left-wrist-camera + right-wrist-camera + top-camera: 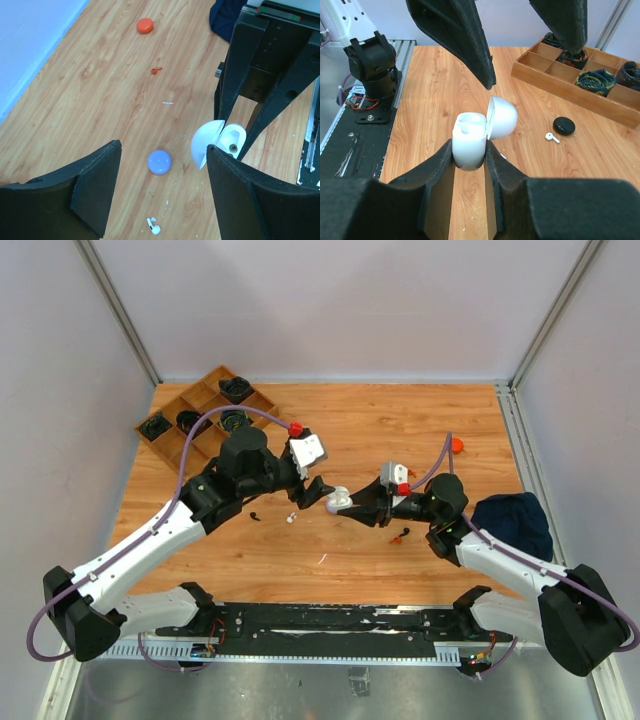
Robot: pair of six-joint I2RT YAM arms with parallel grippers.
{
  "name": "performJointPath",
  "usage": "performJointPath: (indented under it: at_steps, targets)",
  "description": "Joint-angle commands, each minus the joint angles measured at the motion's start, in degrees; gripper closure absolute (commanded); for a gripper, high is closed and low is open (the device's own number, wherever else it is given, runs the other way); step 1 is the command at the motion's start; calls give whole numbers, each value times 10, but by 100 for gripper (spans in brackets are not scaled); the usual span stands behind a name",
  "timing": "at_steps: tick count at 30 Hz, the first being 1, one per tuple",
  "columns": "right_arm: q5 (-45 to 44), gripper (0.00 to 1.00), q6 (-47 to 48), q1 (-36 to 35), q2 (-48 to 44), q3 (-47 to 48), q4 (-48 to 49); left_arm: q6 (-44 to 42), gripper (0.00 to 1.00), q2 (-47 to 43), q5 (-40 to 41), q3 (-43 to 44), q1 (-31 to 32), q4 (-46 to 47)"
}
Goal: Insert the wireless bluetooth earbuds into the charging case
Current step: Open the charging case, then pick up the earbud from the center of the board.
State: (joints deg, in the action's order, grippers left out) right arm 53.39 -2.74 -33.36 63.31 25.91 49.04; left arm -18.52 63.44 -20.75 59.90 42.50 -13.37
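- Right gripper point(470, 148): 2 black fingers clamped on the lower half of a white round plastic charging case point(469, 131), held above the wooden table point(400, 420) near its centre.
- Domed lid point(503, 117): hinged open, tilted toward 2 o'clock in the right wrist view. Whether a bud sits inside the case cannot be told.
- Left gripper point(164, 148): fingers well apart, holding nothing, hovering at 9 o'clock of the held case in the top view.
- White stemmed earbud point(290, 518): lying on the table at 9 o'clock of the case, apart from both grippers.
- Glossy black round case point(564, 126): on the table just beside the white earbud, at 1 o'clock of it in the right wrist view.
- Pale purple round case point(159, 162): on the table, seen between the left fingers.
- Orange stemmed earbud point(156, 70): on the table at 4 o'clock of the held case in the top view.
- Orange round case point(457, 445): at 2 o'clock.
- Dark blue cloth point(512, 523): at the table's 3 o'clock edge.
- Wooden compartment tray point(560, 89): at the 10 o'clock corner, holding dark rolled-up cloths point(592, 80).
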Motion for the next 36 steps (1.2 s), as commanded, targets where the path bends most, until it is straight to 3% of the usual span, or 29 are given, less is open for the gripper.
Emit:
performJointPath:
  at_steps: [1,9,15,25,36]
  targets:
    - [-32,97,13,-1,-10,-12,6,44,25,-15,36,-7,-2,23]
    - [-122,97,31,2,-23,-41,1,206,20,-19,234,-38,-2,4]
    - [-167,96,38,2,-33,-63,15,322,17,-13,319,-77,-3,-23]
    - [-188,97,35,3,-33,-89,46,407,17,63,324,-147,-25,35]
    - [-187,96,33,3,-32,-98,67,412,17,219,280,-114,-70,35]
